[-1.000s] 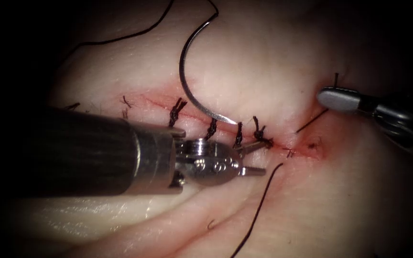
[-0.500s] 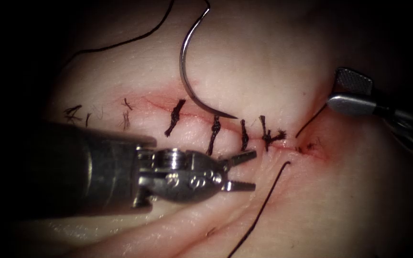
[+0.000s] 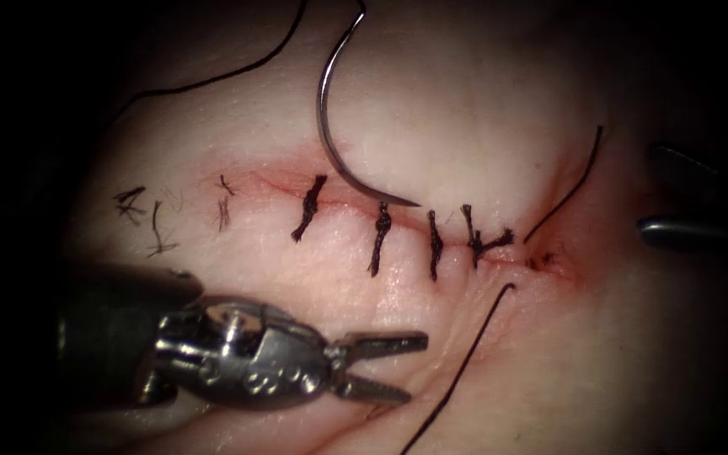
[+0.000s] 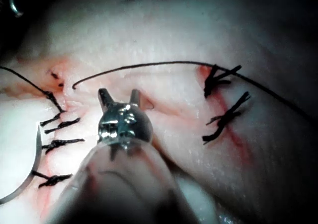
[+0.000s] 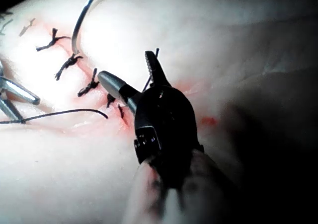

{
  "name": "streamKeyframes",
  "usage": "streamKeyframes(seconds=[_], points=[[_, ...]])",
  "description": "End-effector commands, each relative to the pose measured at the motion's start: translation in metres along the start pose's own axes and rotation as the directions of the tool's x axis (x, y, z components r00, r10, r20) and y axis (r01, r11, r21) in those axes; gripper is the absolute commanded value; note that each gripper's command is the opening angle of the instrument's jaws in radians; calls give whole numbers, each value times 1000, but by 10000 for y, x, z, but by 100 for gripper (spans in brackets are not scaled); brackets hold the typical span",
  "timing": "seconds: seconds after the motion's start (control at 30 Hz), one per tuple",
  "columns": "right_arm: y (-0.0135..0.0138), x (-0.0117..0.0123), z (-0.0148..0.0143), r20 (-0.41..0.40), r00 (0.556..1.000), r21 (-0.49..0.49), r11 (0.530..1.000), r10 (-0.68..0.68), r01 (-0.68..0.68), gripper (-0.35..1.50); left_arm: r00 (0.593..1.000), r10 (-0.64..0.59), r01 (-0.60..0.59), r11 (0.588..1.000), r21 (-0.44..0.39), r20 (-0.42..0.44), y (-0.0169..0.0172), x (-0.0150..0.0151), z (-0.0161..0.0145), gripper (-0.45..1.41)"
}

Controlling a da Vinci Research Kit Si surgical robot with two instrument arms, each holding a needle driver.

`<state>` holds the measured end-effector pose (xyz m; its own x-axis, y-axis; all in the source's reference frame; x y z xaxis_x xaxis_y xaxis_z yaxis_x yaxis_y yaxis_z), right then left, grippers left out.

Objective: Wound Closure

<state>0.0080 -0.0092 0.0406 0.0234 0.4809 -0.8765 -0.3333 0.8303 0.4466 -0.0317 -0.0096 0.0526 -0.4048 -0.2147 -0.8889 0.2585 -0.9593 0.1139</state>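
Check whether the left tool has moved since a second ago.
Yes. The left tool, jaws open and empty, has dropped away from the stitches toward the picture's lower edge. The needle lies free on the tissue.

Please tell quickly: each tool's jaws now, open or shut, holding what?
Left tool: open, holding nothing.
Right tool: open, holding nothing.

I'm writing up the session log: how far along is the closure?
Done: four knotted stitches cross the cut. In hand: nothing; the left tool and right tool are open and empty, and the needle lies free on the tissue, its tip at the cut. Left: the thread through the skin beyond the last stitch is still to be tied.
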Motion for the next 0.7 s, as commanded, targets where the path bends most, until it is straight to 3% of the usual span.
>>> streamKeyframes(seconds=[0.03,0.1,0.13,0.33,0.5,0.7], points=[[0,-3,8,18,999,22,999,-32,31,147,998,30,-30,1000,7,-54,-3,-1,9,34],[0,-3,8,14,999,28,999,-44,44,147,996,39,-38,999,10,-76,-3,0,9,33],[0,-7,7,9,997,37,997,-71,71,145,990,55,-52,998,29,-133,-5,4,8,31],[-1,-18,7,18,996,47,995,-85,84,140,983,67,-55,996,70,-170,-14,18,2,29],[-2,-24,7,16,996,47,995,-92,92,140,979,91,-79,994,69,-183,-7,28,1,29],[-5,-23,7,8,995,64,993,-97,97,140,984,114,-113,993,14,-134,4,24,6,31]])
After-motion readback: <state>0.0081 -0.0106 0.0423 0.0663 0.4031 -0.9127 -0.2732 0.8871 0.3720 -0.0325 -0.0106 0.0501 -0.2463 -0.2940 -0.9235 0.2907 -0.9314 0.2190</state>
